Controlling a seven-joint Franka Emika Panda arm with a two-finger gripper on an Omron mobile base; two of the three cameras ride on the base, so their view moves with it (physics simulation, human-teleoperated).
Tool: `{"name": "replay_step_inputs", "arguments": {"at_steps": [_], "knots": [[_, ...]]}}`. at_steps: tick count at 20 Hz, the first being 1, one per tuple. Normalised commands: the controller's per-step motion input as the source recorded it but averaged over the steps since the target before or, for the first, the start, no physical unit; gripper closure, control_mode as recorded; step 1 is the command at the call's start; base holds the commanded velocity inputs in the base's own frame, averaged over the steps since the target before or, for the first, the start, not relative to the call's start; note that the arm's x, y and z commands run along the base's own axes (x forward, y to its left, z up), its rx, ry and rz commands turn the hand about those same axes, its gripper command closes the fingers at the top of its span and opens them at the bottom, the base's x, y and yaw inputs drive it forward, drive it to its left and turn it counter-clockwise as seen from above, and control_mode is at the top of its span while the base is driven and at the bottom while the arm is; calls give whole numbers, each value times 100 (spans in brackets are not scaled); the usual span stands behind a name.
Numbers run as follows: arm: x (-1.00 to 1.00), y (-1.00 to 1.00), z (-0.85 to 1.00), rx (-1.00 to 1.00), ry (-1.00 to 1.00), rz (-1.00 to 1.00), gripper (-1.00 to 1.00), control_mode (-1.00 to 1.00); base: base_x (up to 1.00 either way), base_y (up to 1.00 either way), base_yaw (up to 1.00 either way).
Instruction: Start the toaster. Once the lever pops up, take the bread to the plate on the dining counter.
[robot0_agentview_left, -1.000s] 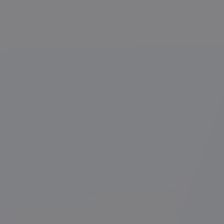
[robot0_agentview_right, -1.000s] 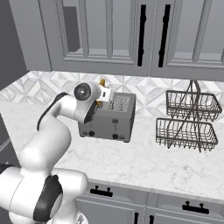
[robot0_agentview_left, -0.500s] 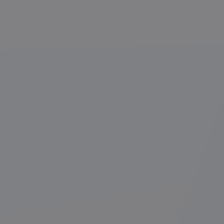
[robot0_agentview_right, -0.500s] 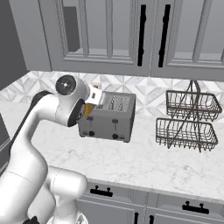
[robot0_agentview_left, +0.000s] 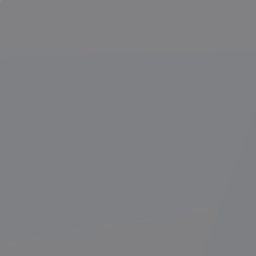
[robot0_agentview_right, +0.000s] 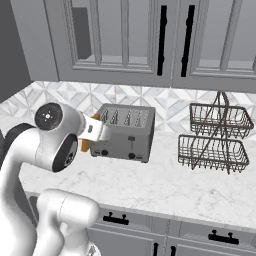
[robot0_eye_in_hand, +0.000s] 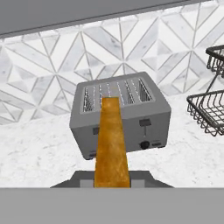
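The bread (robot0_eye_in_hand: 112, 144) is held edge-on, so I look along its golden-brown crust, and my gripper (robot0_eye_in_hand: 112, 178) is shut on its near end. Beyond it the silver toaster (robot0_eye_in_hand: 120, 116) stands against the tiled wall, and its top slots look empty. From the right base view the bread (robot0_agentview_right: 85, 145) peeks out orange behind the white hand, just left of the toaster (robot0_agentview_right: 125, 132) and off its front corner. A white finger shows against the bread there. The plate and the dining counter are out of view.
A two-tier black wire basket (robot0_agentview_right: 214, 137) stands on the marble wall counter (robot0_agentview_right: 165, 185) right of the toaster. Grey cabinets with black handles (robot0_agentview_right: 162, 40) hang above, and drawers run below the counter edge.
The hand has drawn back to the left and towards the camera, carrying the bread from above the toaster to beside its left front corner.
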Motion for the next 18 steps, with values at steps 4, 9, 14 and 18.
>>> {"name": "replay_step_inputs", "arguments": {"at_steps": [4, 9, 14, 18], "knots": [[-84, 15, -6, -1, 11, 0, 100, -100, 0, 0, 0], [-59, 10, -5, -3, 7, 0, 100, -100, 0, 0, 0], [-66, 1, -3, -1, 2, 0, 100, -100, 0, 0, 0], [-25, 0, 0, 0, 0, -1, 100, 100, -75, -3, -7]]}}
